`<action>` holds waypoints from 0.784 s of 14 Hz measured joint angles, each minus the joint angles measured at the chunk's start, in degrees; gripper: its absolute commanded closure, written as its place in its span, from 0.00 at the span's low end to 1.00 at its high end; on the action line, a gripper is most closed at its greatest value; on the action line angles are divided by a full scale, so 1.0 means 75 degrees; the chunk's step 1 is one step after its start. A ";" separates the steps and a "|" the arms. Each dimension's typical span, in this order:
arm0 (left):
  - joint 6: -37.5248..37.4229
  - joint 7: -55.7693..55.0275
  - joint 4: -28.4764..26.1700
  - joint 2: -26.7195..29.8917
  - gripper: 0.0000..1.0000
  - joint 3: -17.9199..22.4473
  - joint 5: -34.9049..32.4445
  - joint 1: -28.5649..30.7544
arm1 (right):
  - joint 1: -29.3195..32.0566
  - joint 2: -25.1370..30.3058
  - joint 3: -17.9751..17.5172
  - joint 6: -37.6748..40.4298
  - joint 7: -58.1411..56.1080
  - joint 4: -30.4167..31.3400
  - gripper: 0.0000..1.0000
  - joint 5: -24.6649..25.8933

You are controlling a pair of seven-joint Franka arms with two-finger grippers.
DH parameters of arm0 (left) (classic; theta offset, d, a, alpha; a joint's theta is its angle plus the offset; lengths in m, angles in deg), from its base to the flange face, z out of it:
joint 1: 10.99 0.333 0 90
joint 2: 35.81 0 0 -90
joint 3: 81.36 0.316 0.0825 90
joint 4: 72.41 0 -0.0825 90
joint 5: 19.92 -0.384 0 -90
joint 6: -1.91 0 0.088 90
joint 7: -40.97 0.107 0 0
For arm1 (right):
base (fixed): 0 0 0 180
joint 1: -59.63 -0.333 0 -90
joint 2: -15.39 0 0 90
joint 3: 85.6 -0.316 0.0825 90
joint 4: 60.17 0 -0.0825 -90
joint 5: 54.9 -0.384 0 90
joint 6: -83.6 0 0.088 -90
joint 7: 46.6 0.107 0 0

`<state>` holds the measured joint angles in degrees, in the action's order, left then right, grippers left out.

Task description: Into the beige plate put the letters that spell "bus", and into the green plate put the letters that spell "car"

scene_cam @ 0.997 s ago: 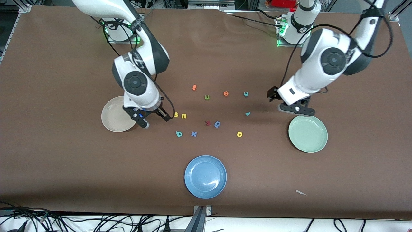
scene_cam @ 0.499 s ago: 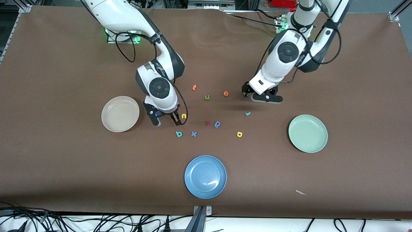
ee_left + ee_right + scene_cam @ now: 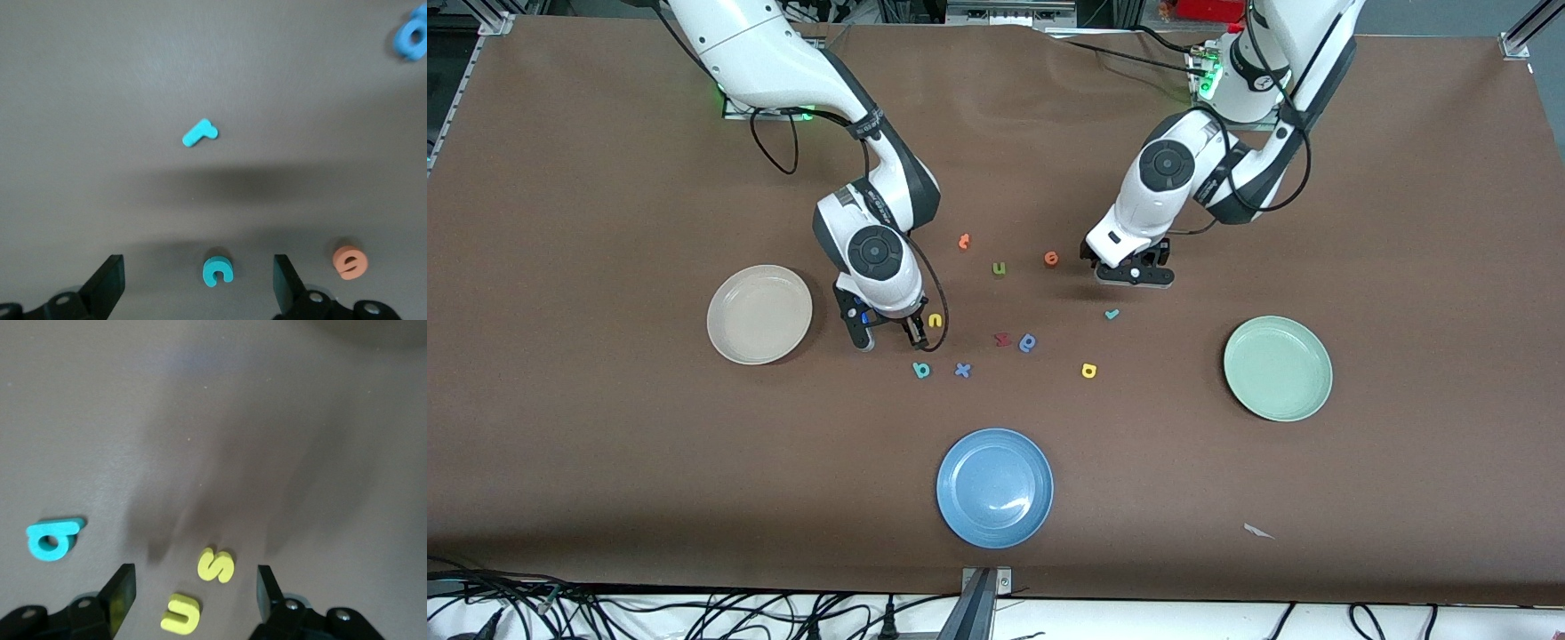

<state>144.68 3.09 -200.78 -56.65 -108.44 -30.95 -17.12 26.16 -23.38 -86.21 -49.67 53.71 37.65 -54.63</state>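
Looking down from the front camera, you have the right gripper (image 3: 887,337) low over the bench (image 3: 605,462), just beside the beige plate (image 3: 759,314) and right at the yellow u (image 3: 935,320); the yellow s is hidden under it here. The teal b (image 3: 921,370) lies nearer the camera, with a blue x (image 3: 962,370) beside it. The left gripper (image 3: 1134,275) hangs over the teal c's spot, next to the orange e (image 3: 1051,258); the teal r (image 3: 1112,314) sits a little nearer the camera, the yellow a (image 3: 1088,371) nearer again. The green plate (image 3: 1278,369) is at the left arm's end. Both plates hold nothing. The blue plate (image 3: 994,487) is nearest the camera.

Left wrist view: your left fingers (image 3: 110,287) stand wide apart with the teal c (image 3: 217,271) between them, untouched. The teal r (image 3: 199,133) lies apart from it and the orange e (image 3: 349,260) is near one finger.

Right wrist view: your right fingers (image 3: 123,590) are spread apart, gripping nothing, with the yellow s (image 3: 215,565) and yellow u (image 3: 181,613) both between them. The teal b (image 3: 53,537) lies off to one side.
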 measured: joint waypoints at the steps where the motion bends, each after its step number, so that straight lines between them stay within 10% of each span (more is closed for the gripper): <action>1: 0.0020 0.0005 0.0017 -0.0162 0.06 0.0000 -0.0005 -0.0002 | 0.0000 -0.0001 0.0001 -0.0154 0.0032 0.0105 0.23 0.0000; 4: 0.0024 0.0016 0.0059 -0.0380 0.10 -0.0012 -0.0012 -0.0015 | 0.0000 -0.0006 0.0005 -0.0570 0.0085 0.0398 0.27 -0.0001; 11: -0.0013 0.0020 0.0057 -0.0813 0.21 -0.0093 -0.0012 -0.0152 | 0.0000 0.0027 0.0006 -0.0963 0.0091 0.0545 0.90 -0.0001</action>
<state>144.59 3.24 -200.35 -62.74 -109.14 -31.04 -18.26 26.16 -23.17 -86.17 -56.90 54.39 41.74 -54.64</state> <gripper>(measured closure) 0.137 0.727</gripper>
